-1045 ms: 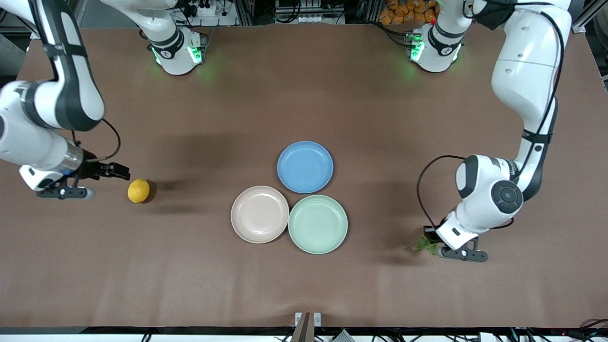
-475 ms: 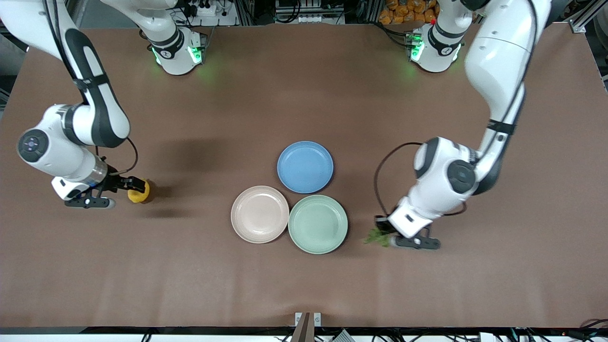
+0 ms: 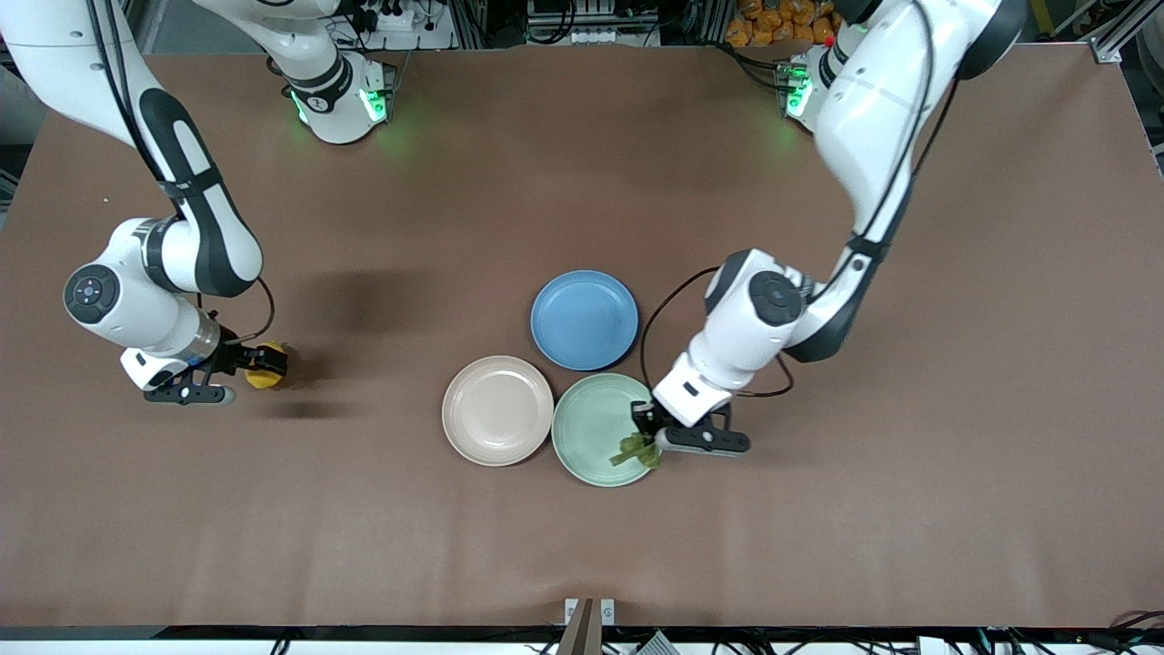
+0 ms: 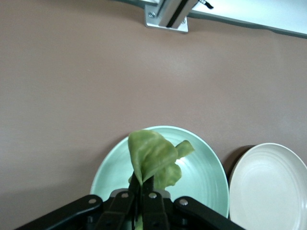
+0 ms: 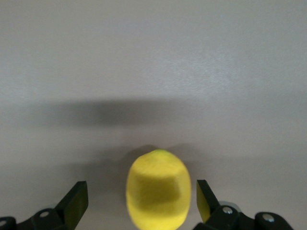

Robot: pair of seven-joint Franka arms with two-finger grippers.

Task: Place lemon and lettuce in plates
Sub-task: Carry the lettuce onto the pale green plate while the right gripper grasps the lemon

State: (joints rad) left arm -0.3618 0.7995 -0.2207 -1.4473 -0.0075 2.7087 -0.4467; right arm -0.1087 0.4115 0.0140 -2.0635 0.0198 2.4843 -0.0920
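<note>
Front view is showing the whole brown counter with three plates clustered near its middle: the blue plate farthest from the camera, the pinkish-beige plate and the mint green plate side by side nearer to it, rims almost touching. The left end effector is hanging over the mint green plate's edge toward the left arm's end, pinching the lettuce, which is dangling above that plate. The left wrist view is adding what the overhead angle is hiding: the black fingers are pressing together on the leaf's lower part, and the lettuce is standing up pale green above the mint green plate, with the pinkish-beige plate just beside it. Toward the right arm's end, the right end effector is sitting low around the lemon, which is lying on the counter well apart from the plates. The right wrist view is making clear that the fingers are spread wide, with the lemon between them and gaps showing on both sides.
</note>
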